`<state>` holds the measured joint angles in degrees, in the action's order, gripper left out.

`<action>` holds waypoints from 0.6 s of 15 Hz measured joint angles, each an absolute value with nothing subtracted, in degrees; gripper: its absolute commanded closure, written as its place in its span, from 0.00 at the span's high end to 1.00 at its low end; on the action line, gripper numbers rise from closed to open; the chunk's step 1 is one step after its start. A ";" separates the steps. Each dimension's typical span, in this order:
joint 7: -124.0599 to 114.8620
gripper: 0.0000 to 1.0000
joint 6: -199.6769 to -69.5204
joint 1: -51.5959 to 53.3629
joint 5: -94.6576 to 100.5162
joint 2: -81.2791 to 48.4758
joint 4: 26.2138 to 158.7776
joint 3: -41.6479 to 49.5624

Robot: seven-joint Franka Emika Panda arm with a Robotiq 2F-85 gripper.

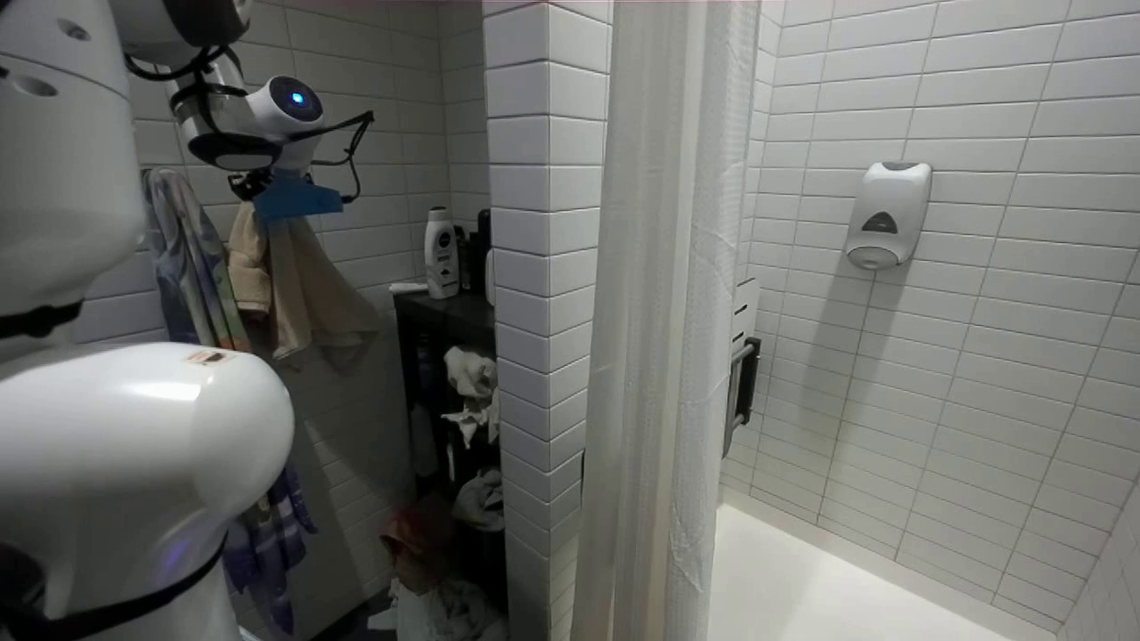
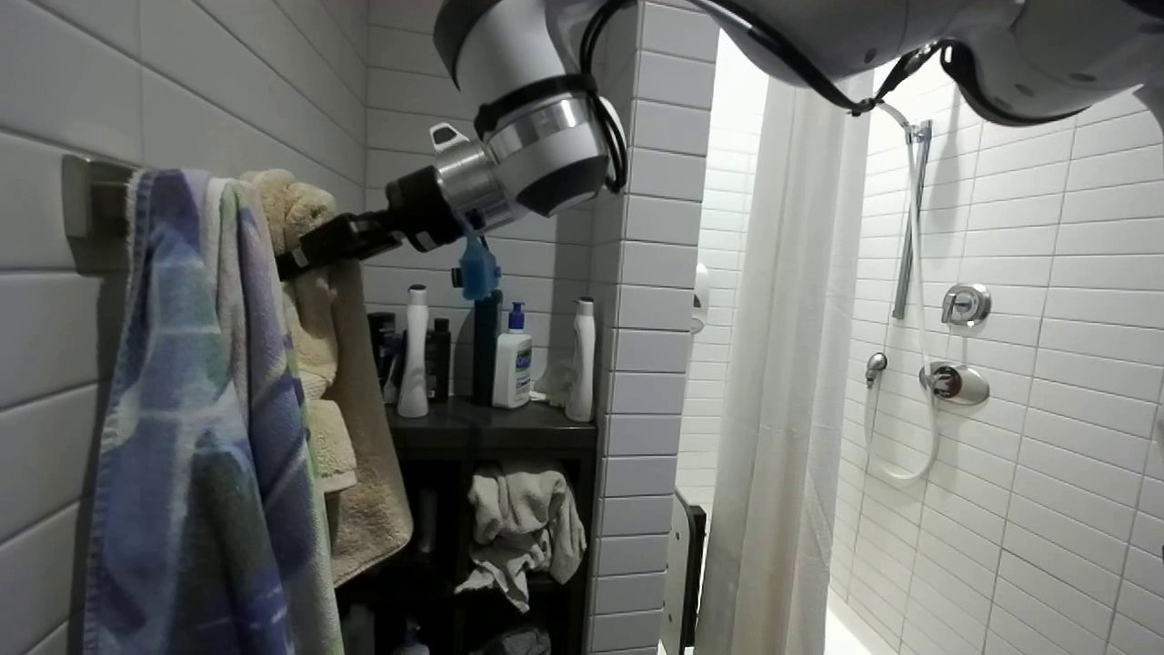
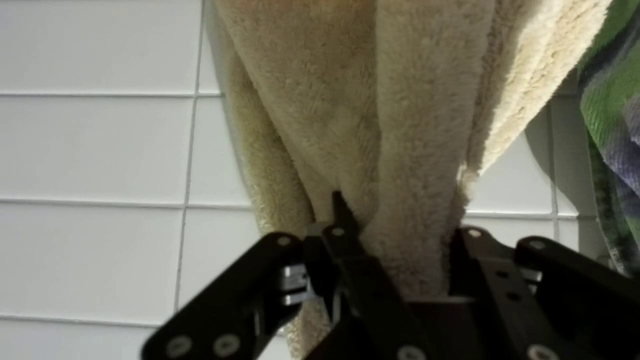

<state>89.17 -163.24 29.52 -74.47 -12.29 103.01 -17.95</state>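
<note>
Beige towel (image 3: 425, 125) — 1 thick fold clamped in the claw (image 3: 400, 240), jaws partway apart

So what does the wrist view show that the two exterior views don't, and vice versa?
Only the wrist view shows a fold of the beige towel running between the fingers. Only the exterior views show the dark shelf, its bottles and the shower curtain. All share the beige towel, the multicoloured towel and white tiles.
</note>
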 measured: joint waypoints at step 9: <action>82.86 0.12 -170.20 30.16 -74.48 1.22 110.55 -18.12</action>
